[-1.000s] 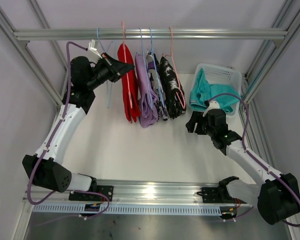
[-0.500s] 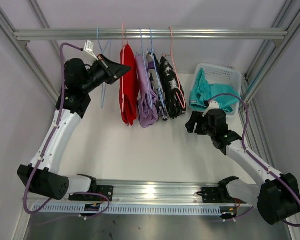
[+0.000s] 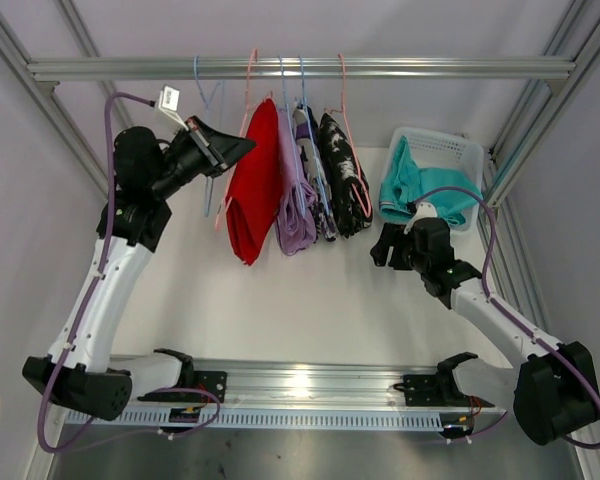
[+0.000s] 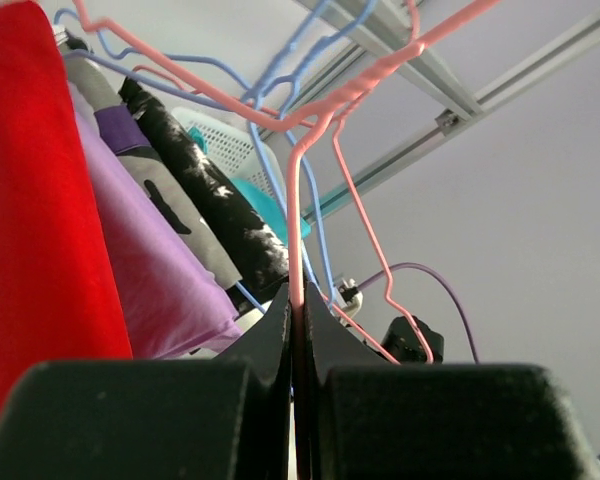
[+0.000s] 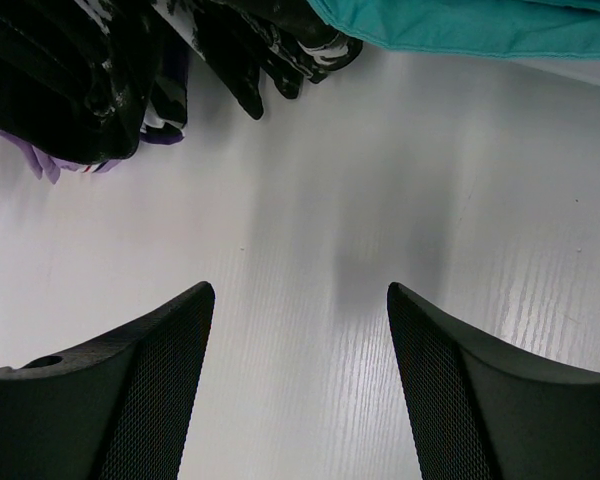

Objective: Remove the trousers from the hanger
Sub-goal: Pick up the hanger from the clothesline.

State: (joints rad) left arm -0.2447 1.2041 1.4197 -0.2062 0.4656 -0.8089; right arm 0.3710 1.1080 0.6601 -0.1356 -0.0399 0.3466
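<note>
left gripper (image 3: 246,148) has swung pink hanger (image 4: 297,220) and red trousers (image 3: 255,190) leftward.

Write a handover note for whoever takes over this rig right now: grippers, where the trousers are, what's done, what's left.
Left gripper: shut on the wire of the pink hanger that carries the red trousers, which hang tilted toward it.
Right gripper: open, empty, over the table.
Done: teal trousers lie in the white basket.
Left: red, lilac trousers, print trousers and black-and-white trousers, all on hangers at the rail. Red looks next.
</note>
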